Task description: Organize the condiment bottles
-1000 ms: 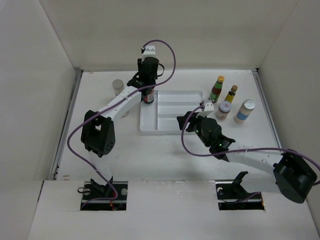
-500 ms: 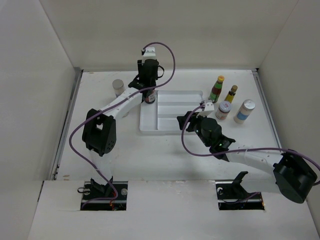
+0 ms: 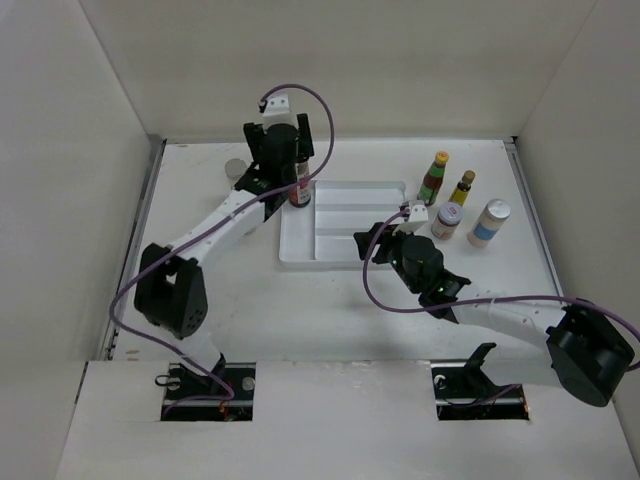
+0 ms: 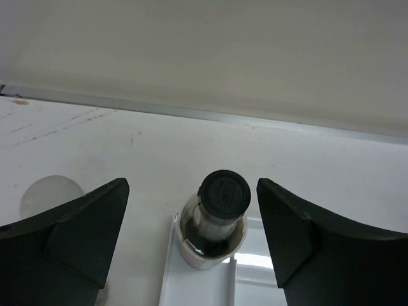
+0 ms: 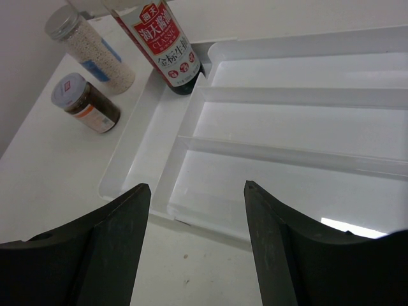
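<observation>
One black-capped bottle point(image 4: 213, 220) stands upright in the far-left corner of the tray point(image 3: 350, 205), its red label facing the right arm. The left hand point(image 4: 192, 191) hangs over it with its fingers wide apart, one on each side. The cap sits between and below them, and nothing touches it. The bottle's long axis runs straight up, so I judge that the hand should rise along that line; a sideways pull could clip the cap and tip the bottle.

The right hand point(image 5: 196, 188) hovers low over the tray's near-right part, fingers apart and holding nothing.

Six bottles wait on the bench. A shaker point(image 5: 89, 51) and a jar point(image 5: 86, 102) stand just left of the tray, nearer the left arm. A green bottle point(image 3: 434, 177), an amber bottle point(image 3: 462, 187), a second jar point(image 3: 447, 220) and a second shaker point(image 3: 489, 222) stand in a loose group to the tray's right, nearer the right arm. All are upright.

White walls close the flat white bench point(image 3: 330, 300) on three sides. The far wall lies close behind the left hand, so room there is short. The other tray compartments are bare.
</observation>
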